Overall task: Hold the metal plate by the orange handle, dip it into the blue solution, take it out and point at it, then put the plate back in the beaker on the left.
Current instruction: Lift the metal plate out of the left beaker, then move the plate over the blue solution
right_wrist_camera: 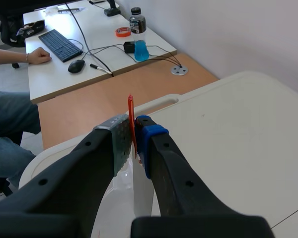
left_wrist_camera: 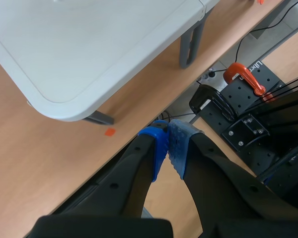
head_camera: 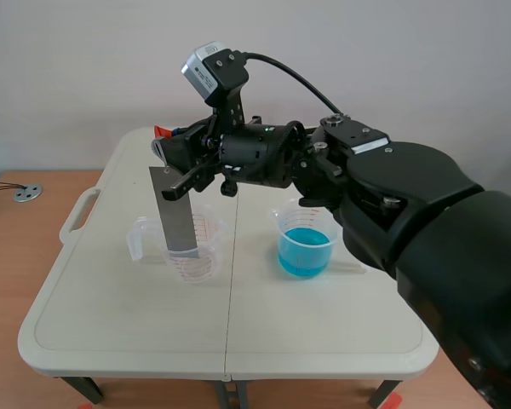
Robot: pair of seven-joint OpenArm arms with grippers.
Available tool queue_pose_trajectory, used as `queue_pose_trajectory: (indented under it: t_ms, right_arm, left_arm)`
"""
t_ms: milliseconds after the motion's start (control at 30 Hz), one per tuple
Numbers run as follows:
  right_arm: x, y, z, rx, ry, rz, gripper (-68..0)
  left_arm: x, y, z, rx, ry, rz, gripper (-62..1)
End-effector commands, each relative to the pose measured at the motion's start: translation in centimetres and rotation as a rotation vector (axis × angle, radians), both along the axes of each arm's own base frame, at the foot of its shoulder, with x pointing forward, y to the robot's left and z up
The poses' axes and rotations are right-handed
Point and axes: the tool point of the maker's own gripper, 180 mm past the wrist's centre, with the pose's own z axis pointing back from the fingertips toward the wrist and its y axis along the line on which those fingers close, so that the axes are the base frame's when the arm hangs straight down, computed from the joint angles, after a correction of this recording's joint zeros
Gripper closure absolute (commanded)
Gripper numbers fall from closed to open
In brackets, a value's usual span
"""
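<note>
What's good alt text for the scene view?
The robot's right gripper holds a metal plate by its top, lower end inside a clear beaker on a white table; a beaker of blue solution stands to its right.

Grey metal plate (head_camera: 177, 209), orange handle (head_camera: 163, 131), blue solution (head_camera: 305, 253), clear red-marked beaker (head_camera: 206, 249), cream table (head_camera: 153, 315).

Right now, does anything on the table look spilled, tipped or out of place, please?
Nothing stands out. The clear beaker and the beaker of blue solution stand upright, with no spill on the table. The metal plate leans slightly, its lower end in the clear beaker, held by the right gripper.
</note>
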Motion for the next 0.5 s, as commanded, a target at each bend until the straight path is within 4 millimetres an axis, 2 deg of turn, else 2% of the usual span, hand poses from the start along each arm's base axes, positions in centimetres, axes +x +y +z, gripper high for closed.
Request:
queue_pose_trajectory:
  t_ms: [0,233,467]
  right_arm:
    - [0.4,0.0,2.8,0.045,-0.07,0.017,-1.3]
    - [0.1,-0.8,4.8,0.051,-0.142,0.023,-1.3]
    - [-1.5,-1.5,7.0,0.061,-0.227,0.044,-1.3]
  left_arm:
    - [0.3,-0.2,0.3,-0.013,-0.012,0.005,-2.6]
    - [0.3,-0.1,0.3,-0.013,-0.011,0.005,-2.6]
    - [0.3,-0.2,0.3,-0.013,-0.012,0.005,-2.6]
